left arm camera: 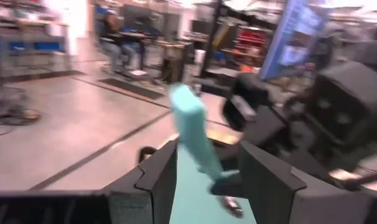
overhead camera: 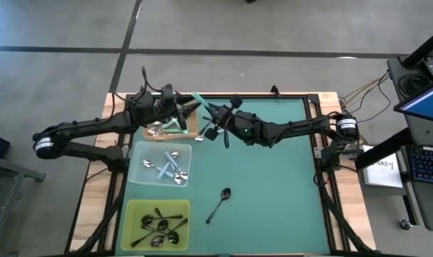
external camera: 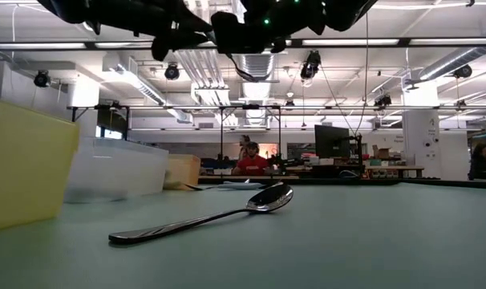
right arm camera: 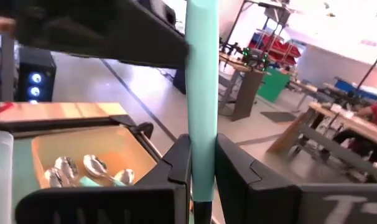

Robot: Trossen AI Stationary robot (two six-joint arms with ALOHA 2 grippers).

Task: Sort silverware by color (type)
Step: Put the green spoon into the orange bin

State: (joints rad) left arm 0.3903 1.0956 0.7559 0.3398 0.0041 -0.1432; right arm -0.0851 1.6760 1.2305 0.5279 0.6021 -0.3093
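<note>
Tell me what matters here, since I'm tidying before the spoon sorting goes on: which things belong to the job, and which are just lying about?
Job: mint spoon clamped in right gripper, open left gripper around it; black spoon loose on table; sorted spoons in three trays.
Lying about: keyboard, papers, cables beside the table.

Left arm reaching from the tabletop's left edge toward the far centre, elbow folded, left hand (overhead camera: pixel 179 113) raised near the back edge. Fingers (left arm camera: pixel 158 177) parted, one on each side of a mint-teal spoon handle (left arm camera: pixel 195 134), not pressing it. Right arm stretched from the right edge across to the same spot, right hand (overhead camera: pixel 211 116) just beside the left one. Right fingers (right arm camera: pixel 176 163) clamped on that handle, held upright between them. Both hands meeting above the tabletop.
</note>
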